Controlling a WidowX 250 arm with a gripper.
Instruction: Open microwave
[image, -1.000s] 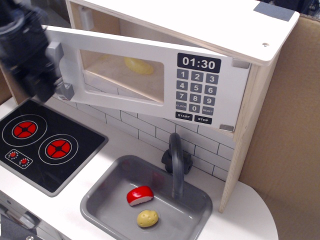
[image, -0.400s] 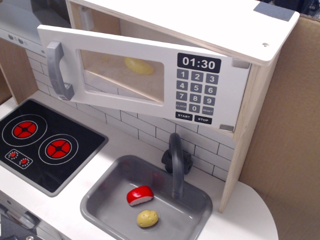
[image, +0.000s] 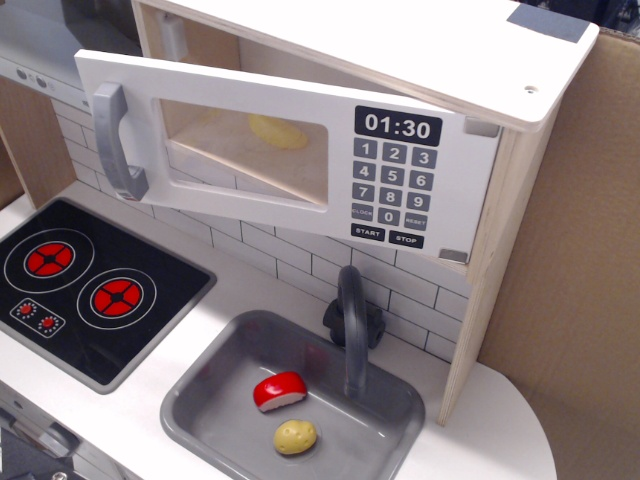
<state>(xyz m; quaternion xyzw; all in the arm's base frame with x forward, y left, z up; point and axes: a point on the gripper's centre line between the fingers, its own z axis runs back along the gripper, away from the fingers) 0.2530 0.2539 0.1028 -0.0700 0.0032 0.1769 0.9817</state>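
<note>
Microwave sits up top above the sink, its door swung partly out on the right-side hinge, one grey handle free. I see no arm or fingers, so their state I cannot tell. My worry: the door could drift shut if unheld. Inside, one yellow item; in the sink, one red piece, one potato.

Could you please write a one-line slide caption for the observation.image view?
Toy microwave with door ajar, above a sink holding two play foods; no hand in view.
</note>
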